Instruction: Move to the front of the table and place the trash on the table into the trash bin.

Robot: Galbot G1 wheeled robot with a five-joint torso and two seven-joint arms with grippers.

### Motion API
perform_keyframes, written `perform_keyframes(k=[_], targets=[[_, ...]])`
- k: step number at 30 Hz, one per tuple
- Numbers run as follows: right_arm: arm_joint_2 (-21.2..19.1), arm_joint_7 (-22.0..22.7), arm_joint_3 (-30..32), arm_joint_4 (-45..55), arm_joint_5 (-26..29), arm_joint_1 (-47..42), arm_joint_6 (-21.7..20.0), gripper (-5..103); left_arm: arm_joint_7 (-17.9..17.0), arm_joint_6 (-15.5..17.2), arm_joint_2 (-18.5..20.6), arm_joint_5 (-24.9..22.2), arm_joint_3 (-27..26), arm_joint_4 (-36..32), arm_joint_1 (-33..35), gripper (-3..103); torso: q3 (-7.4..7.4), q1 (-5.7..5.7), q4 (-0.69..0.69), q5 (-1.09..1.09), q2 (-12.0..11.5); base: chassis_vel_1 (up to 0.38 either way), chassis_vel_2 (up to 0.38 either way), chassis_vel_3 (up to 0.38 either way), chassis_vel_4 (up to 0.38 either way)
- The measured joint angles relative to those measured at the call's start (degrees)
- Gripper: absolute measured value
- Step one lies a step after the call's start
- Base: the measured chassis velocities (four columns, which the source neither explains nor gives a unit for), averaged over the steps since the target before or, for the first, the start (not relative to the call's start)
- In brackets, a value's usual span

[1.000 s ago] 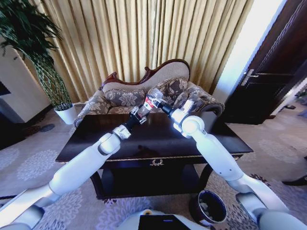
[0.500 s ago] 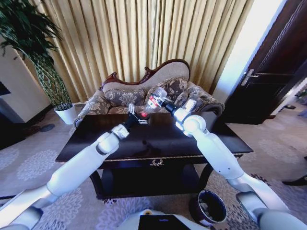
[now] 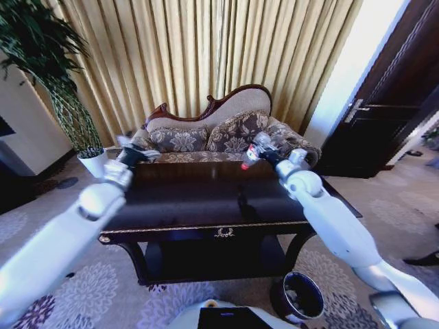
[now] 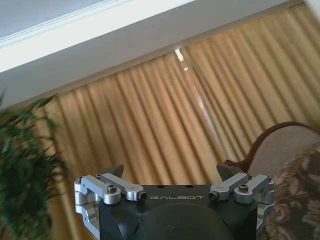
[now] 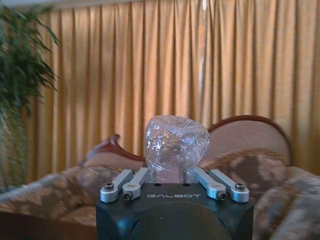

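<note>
Clear crumpled plastic bottle with a red cap and label [image 3: 252,152] was held in the right hand [image 3: 263,152], whose fingers were closed on its body, above the far edge of the glossy dark-brown wooden worktop with gold trim [image 3: 206,199]; from the right wrist, the bottle's dented base [image 5: 176,145] was seen standing out between the two metal fingers [image 5: 220,184]. The left hand [image 3: 132,156] was raised over the worktop's far left corner, spread wide and holding nothing. The small round dark-brown trash bin [image 3: 298,295] stood on the carpet near the worktop's right front leg, well below and apart from the bottle. The thin, slippery plastic could be judged likely to buckle or slide in the grip during a long swing down, and a release made off-centre could send it past the narrow rim onto the floor.
</note>
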Motion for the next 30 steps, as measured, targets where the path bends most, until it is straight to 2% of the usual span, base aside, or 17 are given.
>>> perform_keyframes(k=[1,2,4,6,7,9,11,12,13,15,16,22,27,30], targets=[[0.0,0.0,0.0,0.0,0.0,0.0,0.0,24,0.0,0.0,0.0,0.0,0.0,0.0,0.0,100,0.0,0.0,0.0,0.0,0.0,0.0,0.0,0.0,0.0],[-0.9,0.1,1.0,0.5,-0.2,-1.2,-0.2,24,0.0,0.6,0.0,-1.2,-2.6,-0.4,2.0,100,0.0,0.0,-0.01,-0.01,0.0,0.0,0.0,0.0,0.0],[-3.9,0.4,4.4,2.0,-0.5,-5.3,-0.9,24,-1.3,3.1,-0.8,-7.0,-11.6,-0.9,9.5,100,0.0,0.0,0.01,-0.03,0.0,0.0,0.0,0.0,0.0],[-5.8,0.6,6.6,2.8,-0.4,-7.8,-0.9,24,-1.9,3.6,-1.8,-8.9,-15.7,-0.8,12.8,100,-0.01,-0.01,0.0,-0.06,0.0,0.0,0.0,0.0,0.0],[-5.8,0.6,6.6,2.8,-0.4,-7.8,-0.9,24,-1.9,3.6,-1.8,-8.9,-15.7,-0.8,12.8,100,-0.01,-0.01,0.0,-0.06,0.0,0.0,0.0,0.0,0.0],[-7.6,1.4,9.4,3.5,-0.3,-10.9,-0.3,24,-2.0,4.7,-3.3,-12.5,-21.8,-0.7,16.9,100,0.0,-0.01,0.01,-0.04,0.0,0.0,0.0,0.0,0.0],[-8.2,2.0,11.0,4.1,-0.3,-12.8,0.2,24,-2.3,5.3,-4.1,-17.2,-24.5,-0.8,18.1,100,0.0,-0.01,0.02,-0.02,0.0,0.0,0.0,0.0,0.0],[-8.5,2.3,12.5,4.7,-0.4,-14.5,0.5,24,-2.4,5.4,-4.7,-21.4,-26.2,-1.0,18.9,100,0.0,-0.01,0.01,-0.01,0.0,0.0,0.0,0.0,0.0],[-8.5,2.3,12.5,4.7,-0.4,-14.5,0.5,24,-2.4,5.4,-4.7,-21.4,-26.2,-1.0,18.9,100,0.0,-0.01,0.01,-0.01,0.0,0.0,0.0,0.0,0.0],[-9.1,2.4,14.2,5.5,-0.6,-16.8,1.0,24,-2.3,4.7,-6.0,-26.4,-28.5,-1.2,20.2,100,0.0,0.0,-0.02,-0.02,0.0,0.0,0.0,0.0,0.0],[-9.3,2.4,14.7,5.8,-0.7,-17.8,1.2,24,-1.9,4.1,-6.6,-27.2,-29.4,-1.3,21.0,100,0.0,-0.01,-0.02,-0.01,0.0,0.0,0.0,0.0,0.0],[-9.2,2.4,17.1,8.3,-0.5,-21.3,1.5,24,0.6,3.3,-9.6,-27.1,-32.3,-3.1,25.1,100,0.0,-0.01,0.01,-0.03,0.0,0.0,0.0,0.0,0.0],[-7.1,2.4,19.8,12.0,0.4,-25.4,1.5,24,3.7,4.4,-12.0,-24.9,-34.8,-7.3,30.2,100,0.0,-0.01,0.01,-0.01,0.0,0.0,0.0,0.0,0.0],[-6.3,2.4,20.6,13.5,0.7,-26.5,1.4,24,4.7,4.4,-12.4,-24.1,-34.9,-7.9,31.1,100,0.0,-0.01,0.0,-0.01,0.0,0.0,0.0,0.0,0.0]])
